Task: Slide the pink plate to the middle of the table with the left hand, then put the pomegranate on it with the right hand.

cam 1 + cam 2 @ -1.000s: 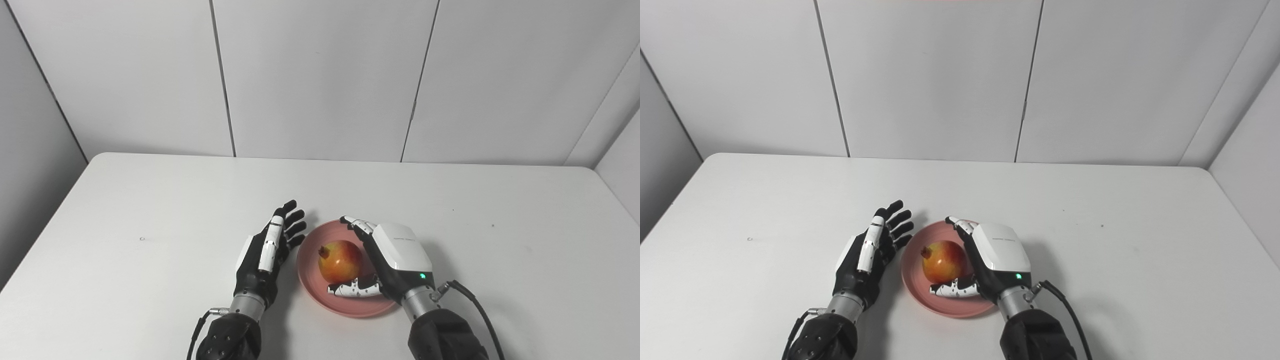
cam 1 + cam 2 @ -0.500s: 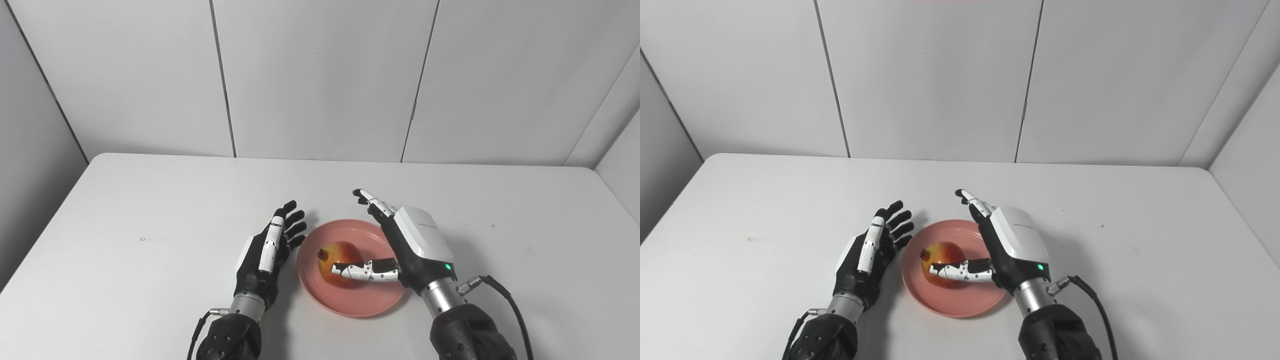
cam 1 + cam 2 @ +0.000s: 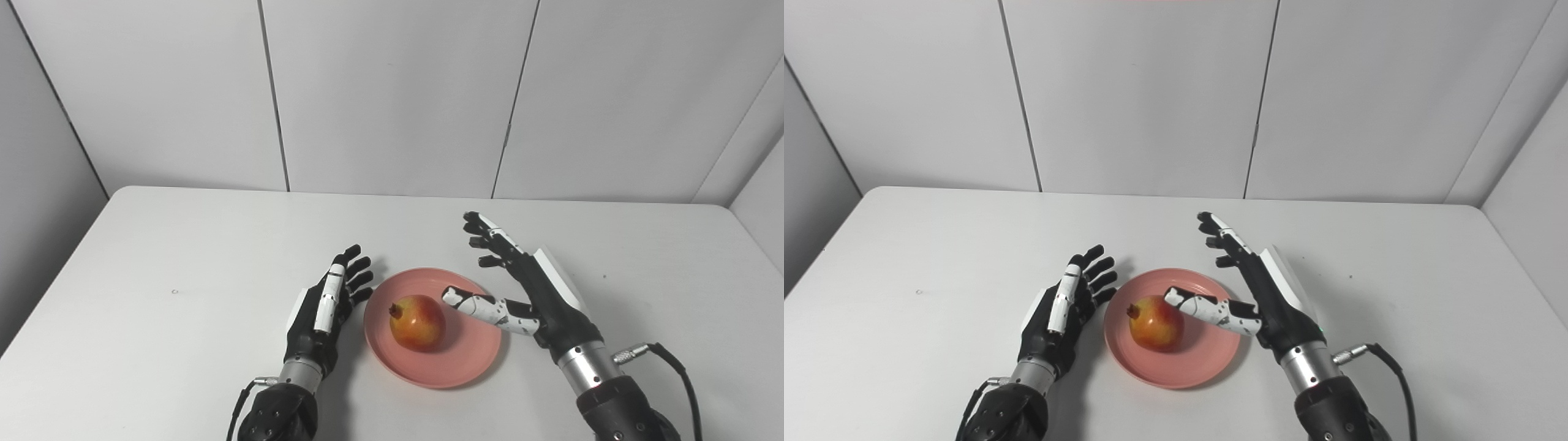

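The right hand (image 3: pixel 539 288) is held raised beside the right side of the pink plate (image 3: pixel 471 355), released and holding nothing. Its fingers (image 3: pixel 490 242) are spread apart and point away from the robot and slightly to the left, while the thumb (image 3: pixel 484 306) is stretched out leftward over the plate's right part, its tip near the fruit but apart from it. The palm is turned toward the left, and the white back cover is seen along the hand's right edge. A black cable (image 3: pixel 674 367) is seen leaving the wrist on the right.

The left hand (image 3: pixel 324 306) is laid just to the left of the plate, open and empty, with its fingers extended away from the robot and slightly fanned. Whether its fingertips touch the plate's rim cannot be told; they are seen just beside it.

The pomegranate (image 3: pixel 418 322) is set on the plate, left of the right thumb and right of the left hand, with its small crown turned toward the left hand. It is gripped by neither hand. The plate is placed on the white surface (image 3: pixel 153 306) between the two hands. Behind the hands, the surface is bounded by grey wall panels (image 3: pixel 392 92).
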`<action>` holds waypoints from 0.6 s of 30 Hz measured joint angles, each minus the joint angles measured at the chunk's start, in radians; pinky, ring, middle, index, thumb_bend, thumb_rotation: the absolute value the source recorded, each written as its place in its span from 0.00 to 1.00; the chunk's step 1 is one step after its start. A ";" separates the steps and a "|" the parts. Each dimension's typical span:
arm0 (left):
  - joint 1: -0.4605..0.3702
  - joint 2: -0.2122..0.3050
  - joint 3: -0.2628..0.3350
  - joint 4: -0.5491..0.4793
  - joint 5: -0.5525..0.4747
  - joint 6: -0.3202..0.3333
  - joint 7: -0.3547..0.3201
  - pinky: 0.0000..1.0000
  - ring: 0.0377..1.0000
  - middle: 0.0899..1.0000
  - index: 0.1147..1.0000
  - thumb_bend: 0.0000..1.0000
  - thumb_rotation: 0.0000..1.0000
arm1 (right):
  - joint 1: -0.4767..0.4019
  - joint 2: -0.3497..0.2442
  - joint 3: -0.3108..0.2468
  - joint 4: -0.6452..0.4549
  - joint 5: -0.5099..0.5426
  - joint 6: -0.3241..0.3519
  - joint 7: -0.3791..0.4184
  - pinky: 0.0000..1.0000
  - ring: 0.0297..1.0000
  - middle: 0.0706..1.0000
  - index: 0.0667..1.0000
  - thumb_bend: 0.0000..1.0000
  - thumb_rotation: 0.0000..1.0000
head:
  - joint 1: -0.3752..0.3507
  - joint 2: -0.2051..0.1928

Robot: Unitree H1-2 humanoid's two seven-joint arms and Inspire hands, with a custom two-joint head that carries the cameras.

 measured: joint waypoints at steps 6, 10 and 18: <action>0.000 0.000 0.003 0.000 -0.001 0.000 -0.003 0.88 0.88 0.89 0.88 0.45 1.00 | 0.036 0.085 -0.087 0.068 0.126 -0.083 -0.146 0.85 0.92 0.95 0.95 0.83 1.00 | -0.011 -0.003; 0.000 -0.001 0.008 -0.005 -0.002 0.000 -0.004 0.89 0.89 0.90 0.90 0.47 1.00 | 0.035 0.134 -0.149 0.136 0.289 -0.097 -0.173 0.98 0.99 1.00 0.99 0.83 1.00 | -0.015 -0.005; 0.002 0.001 0.014 -0.010 -0.001 0.000 -0.005 0.91 0.91 0.93 0.92 0.47 1.00 | 0.037 0.176 -0.194 0.149 0.446 0.007 -0.210 1.00 1.00 1.00 1.00 0.76 1.00 | -0.018 -0.005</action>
